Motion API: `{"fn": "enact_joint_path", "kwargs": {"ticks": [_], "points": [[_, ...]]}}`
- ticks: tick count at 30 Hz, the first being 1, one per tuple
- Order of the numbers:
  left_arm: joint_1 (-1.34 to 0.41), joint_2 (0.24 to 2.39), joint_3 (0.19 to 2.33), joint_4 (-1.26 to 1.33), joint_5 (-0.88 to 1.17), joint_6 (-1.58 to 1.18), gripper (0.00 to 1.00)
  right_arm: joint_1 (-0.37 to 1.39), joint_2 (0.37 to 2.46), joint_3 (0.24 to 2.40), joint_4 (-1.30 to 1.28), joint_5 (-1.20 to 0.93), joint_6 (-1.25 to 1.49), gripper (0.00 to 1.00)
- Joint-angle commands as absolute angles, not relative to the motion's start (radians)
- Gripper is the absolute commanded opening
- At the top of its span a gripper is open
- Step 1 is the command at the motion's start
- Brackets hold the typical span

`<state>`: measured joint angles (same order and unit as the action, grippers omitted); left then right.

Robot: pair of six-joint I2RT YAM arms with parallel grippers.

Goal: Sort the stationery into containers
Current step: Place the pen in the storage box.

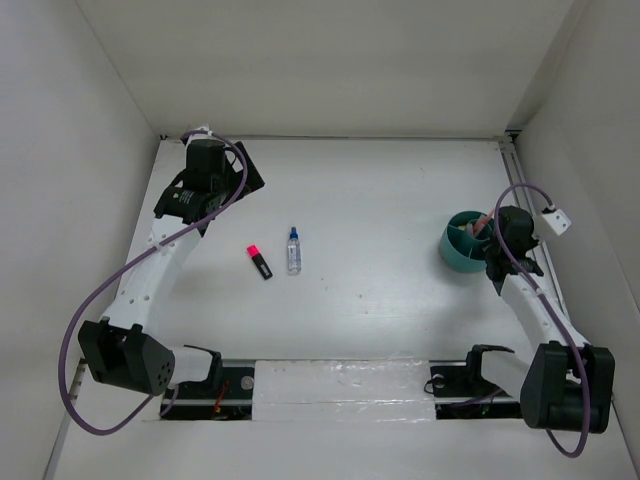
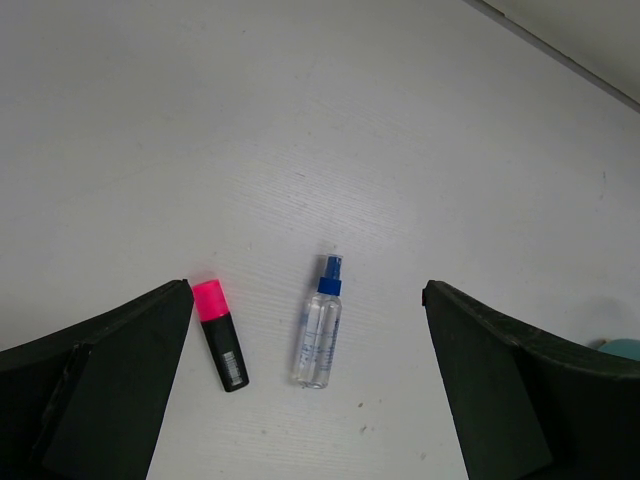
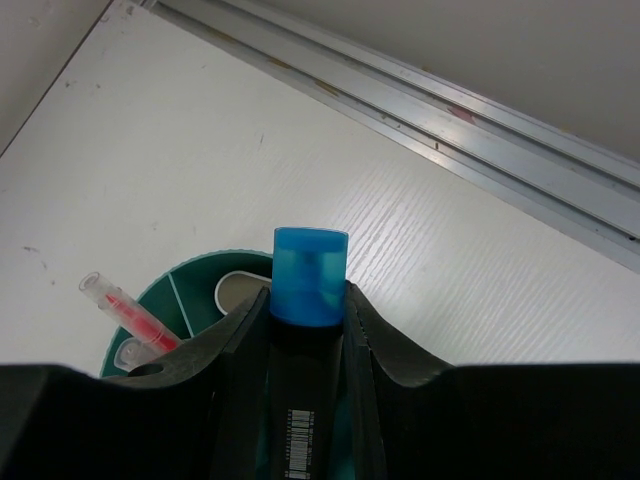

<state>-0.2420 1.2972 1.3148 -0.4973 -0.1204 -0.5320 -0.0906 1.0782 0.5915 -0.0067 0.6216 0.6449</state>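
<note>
A black marker with a pink cap (image 1: 260, 262) (image 2: 220, 334) and a clear bottle with a blue cap (image 1: 293, 250) (image 2: 320, 324) lie side by side on the white table. My left gripper (image 1: 215, 170) (image 2: 305, 380) hangs open above the table behind them, its fingers wide apart with nothing between. My right gripper (image 1: 497, 240) (image 3: 308, 310) is shut on a black marker with a blue cap (image 3: 309, 290), held over the round teal cup (image 1: 464, 242) (image 3: 190, 290). Inside the cup stand salmon pencils (image 3: 135, 315) and a tan piece (image 3: 238, 290).
A metal rail (image 3: 420, 110) runs along the table's right edge just beyond the cup. White walls enclose the table at the back and both sides. The arm bases stand at the near edge.
</note>
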Motion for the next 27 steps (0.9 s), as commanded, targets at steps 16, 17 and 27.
{"fn": "enact_joint_path", "kwargs": {"ticks": [16,17,27], "points": [[-0.242,1.256,1.301,-0.471,-0.124,-0.520,1.00,-0.074,1.051,0.618,-0.071,0.661,0.692,0.21],[-0.242,1.256,1.301,-0.471,-0.124,-0.520,1.00,-0.065,1.051,0.618,-0.071,0.661,0.692,0.21],[-0.242,1.256,1.301,-0.471,-0.133,-0.520,1.00,-0.035,1.031,0.618,-0.080,0.681,0.701,0.42]]}}
